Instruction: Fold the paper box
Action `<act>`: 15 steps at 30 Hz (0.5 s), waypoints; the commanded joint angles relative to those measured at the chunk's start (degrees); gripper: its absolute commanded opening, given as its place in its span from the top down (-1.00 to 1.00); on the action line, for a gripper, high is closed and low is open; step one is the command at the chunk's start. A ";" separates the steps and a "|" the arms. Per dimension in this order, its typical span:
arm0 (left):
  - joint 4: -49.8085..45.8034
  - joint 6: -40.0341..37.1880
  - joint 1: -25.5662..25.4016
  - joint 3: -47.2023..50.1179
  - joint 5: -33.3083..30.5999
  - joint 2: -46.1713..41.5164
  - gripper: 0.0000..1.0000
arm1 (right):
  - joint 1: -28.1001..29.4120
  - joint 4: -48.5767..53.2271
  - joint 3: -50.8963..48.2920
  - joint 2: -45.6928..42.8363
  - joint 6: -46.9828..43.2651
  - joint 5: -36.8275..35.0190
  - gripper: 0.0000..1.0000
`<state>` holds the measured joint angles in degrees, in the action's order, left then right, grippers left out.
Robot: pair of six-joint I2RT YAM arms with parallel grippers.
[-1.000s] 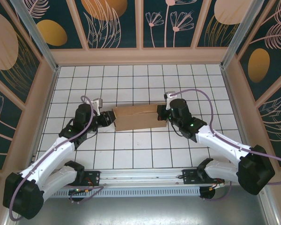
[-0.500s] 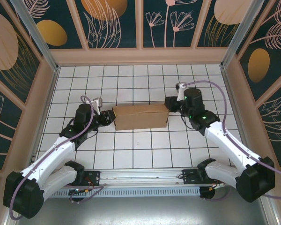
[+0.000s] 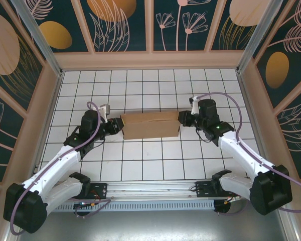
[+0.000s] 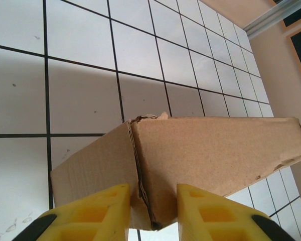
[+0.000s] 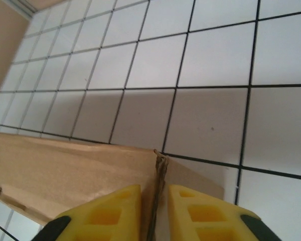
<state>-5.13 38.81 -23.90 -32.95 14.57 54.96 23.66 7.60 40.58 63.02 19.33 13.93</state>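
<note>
The paper box (image 3: 150,125) is a brown cardboard oblong lying across the middle of the white tiled floor. My left gripper (image 3: 120,126) is at its left end. In the left wrist view the yellow fingers (image 4: 98,206) straddle a near corner of the paper box (image 4: 215,150), one on each side, with the left gripper (image 4: 153,196) part open around it. My right gripper (image 3: 180,119) is at the right end. In the right wrist view the right gripper (image 5: 154,196) is closing around the upright corner edge of the paper box (image 5: 65,170).
Dark patterned walls (image 3: 150,59) in beige frames enclose the tiled floor (image 3: 150,160) on three sides, with metal posts in the back corners. A rail with both arm bases (image 3: 150,191) runs along the near edge. Open tiles lie in front of and behind the box.
The right gripper lifted off the top of the box's right end, swung out to the right, then came back down onto the right end's corner edge. The left gripper has stayed in place.
</note>
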 commanded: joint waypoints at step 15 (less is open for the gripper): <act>-6.57 2.48 -0.43 3.91 -0.47 -4.85 0.84 | 9.72 -8.38 -12.53 -11.47 0.97 -5.46 0.87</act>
<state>-5.37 39.24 -23.88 -32.23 14.41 53.06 27.07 -1.13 31.53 54.63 21.58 12.19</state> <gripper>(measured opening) 0.098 0.071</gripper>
